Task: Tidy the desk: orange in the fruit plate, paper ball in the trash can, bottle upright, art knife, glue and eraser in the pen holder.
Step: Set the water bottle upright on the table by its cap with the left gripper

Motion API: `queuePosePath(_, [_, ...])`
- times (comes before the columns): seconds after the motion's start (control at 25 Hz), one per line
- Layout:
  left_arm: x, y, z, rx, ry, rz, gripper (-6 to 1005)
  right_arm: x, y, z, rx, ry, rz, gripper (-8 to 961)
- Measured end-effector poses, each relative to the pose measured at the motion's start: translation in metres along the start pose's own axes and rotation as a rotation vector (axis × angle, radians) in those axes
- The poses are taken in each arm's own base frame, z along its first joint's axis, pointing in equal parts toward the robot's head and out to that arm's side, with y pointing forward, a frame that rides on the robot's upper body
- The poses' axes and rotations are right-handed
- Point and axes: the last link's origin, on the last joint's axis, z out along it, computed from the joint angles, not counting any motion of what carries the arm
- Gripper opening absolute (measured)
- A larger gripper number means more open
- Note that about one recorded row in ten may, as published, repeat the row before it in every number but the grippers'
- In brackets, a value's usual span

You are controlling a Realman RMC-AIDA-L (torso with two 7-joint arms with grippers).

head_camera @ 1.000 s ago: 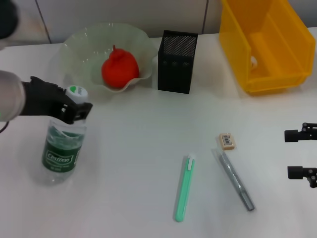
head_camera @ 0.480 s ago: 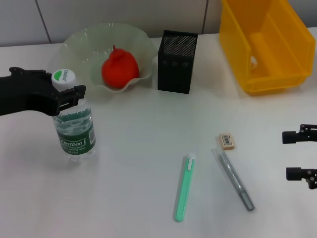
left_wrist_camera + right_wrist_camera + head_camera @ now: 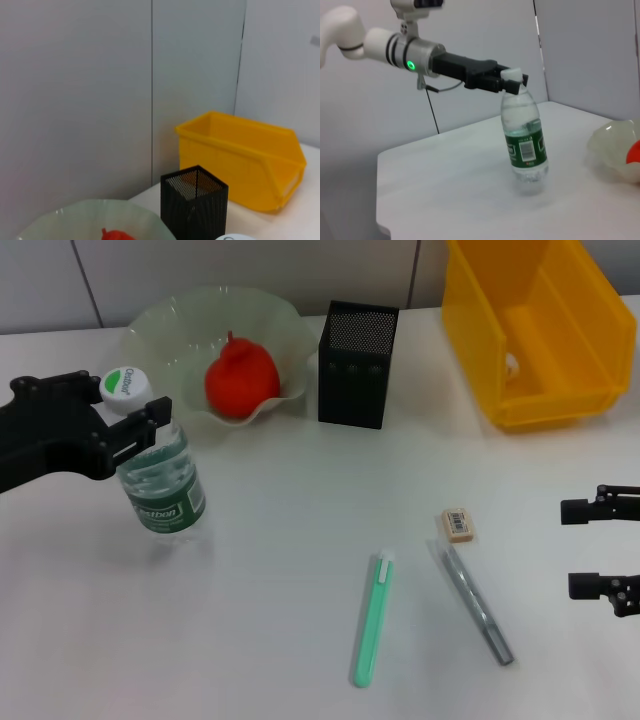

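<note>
One bottle (image 3: 160, 480) stands nearly upright on the desk (image 3: 290, 540), leaning slightly, its neck pinched just under the white cap by the left gripper (image 3: 135, 420), whose fingers close narrowly around it. At about one o'clock from the bottle sits the fruit plate (image 3: 165, 330) with the orange (image 3: 241, 377) inside; the pen holder (image 3: 358, 364) stands just beside the plate at its three o'clock. Farther toward three o'clock is the trash can (image 3: 540, 330). Toward four o'clock of the bottle lie a green knife (image 3: 373, 618), a grey pen-like stick (image 3: 476, 605) and the eraser (image 3: 458, 523). The right gripper (image 3: 600, 548) hovers at the desk's right edge, fingers wide apart.
</note>
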Motion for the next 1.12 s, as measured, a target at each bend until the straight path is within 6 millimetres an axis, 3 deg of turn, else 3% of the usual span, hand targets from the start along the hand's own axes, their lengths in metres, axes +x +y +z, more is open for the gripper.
queuePosePath(0.52, [-0.04, -0.012, 0.017, -0.003, 0.063, -0.032, 450, -0.004, -0.002, 0.005, -0.016, -0.005, -0.003, 814])
queuePosePath(1.12, [-0.055, -0.016, 0.021, -0.011, 0.114, -0.063, 453, -0.006, -0.006, 0.008, -0.016, 0.002, -0.008, 814])
